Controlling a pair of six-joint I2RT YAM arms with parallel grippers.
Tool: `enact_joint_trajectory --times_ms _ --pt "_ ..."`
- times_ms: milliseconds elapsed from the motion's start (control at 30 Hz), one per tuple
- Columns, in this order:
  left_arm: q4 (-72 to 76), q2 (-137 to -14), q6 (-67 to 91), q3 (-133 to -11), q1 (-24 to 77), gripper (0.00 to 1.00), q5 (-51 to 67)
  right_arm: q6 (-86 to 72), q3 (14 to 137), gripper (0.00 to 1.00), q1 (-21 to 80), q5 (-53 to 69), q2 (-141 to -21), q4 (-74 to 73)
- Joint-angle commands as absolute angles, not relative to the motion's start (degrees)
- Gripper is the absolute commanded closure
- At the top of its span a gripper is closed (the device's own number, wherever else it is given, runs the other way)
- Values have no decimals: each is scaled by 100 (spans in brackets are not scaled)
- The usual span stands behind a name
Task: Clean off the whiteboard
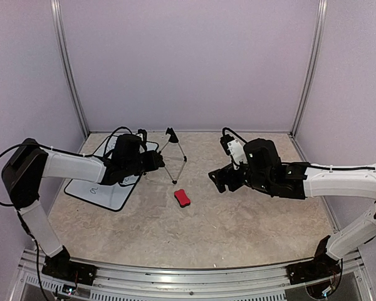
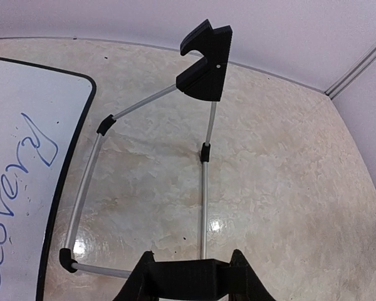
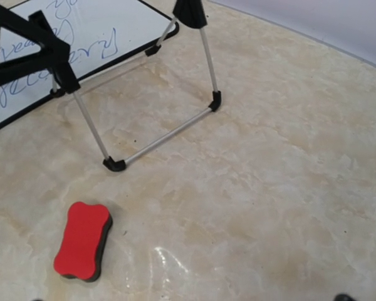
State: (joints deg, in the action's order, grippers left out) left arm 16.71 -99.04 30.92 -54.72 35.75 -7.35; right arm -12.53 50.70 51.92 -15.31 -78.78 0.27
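Observation:
The whiteboard lies flat at the left of the table, with blue handwriting on it. Beside its right edge stands a folding stand of thin metal rods with black joints. My left gripper hovers at the board's right edge. In the left wrist view its fingers press on a black joint of that stand. A red eraser with a black underside lies on the table, untouched. My right gripper hangs open, right of the eraser, holding nothing.
The marbled tabletop is walled by pale panels at the back and both sides. The stand's black top clamp rises right of the board, near the back wall. Both arm bases sit on the metal rail at the near edge.

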Motion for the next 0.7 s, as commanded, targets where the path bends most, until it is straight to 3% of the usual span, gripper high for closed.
enact_joint_trajectory --times_ms 0,667 --pt "1784 -10019 2683 -5790 3721 75 -1142 -1302 4966 3 5135 -1582 -7708 35" --pt "839 -10647 -161 -7423 5201 75 -3099 -1250 5115 3 5015 -2115 -7188 -242"
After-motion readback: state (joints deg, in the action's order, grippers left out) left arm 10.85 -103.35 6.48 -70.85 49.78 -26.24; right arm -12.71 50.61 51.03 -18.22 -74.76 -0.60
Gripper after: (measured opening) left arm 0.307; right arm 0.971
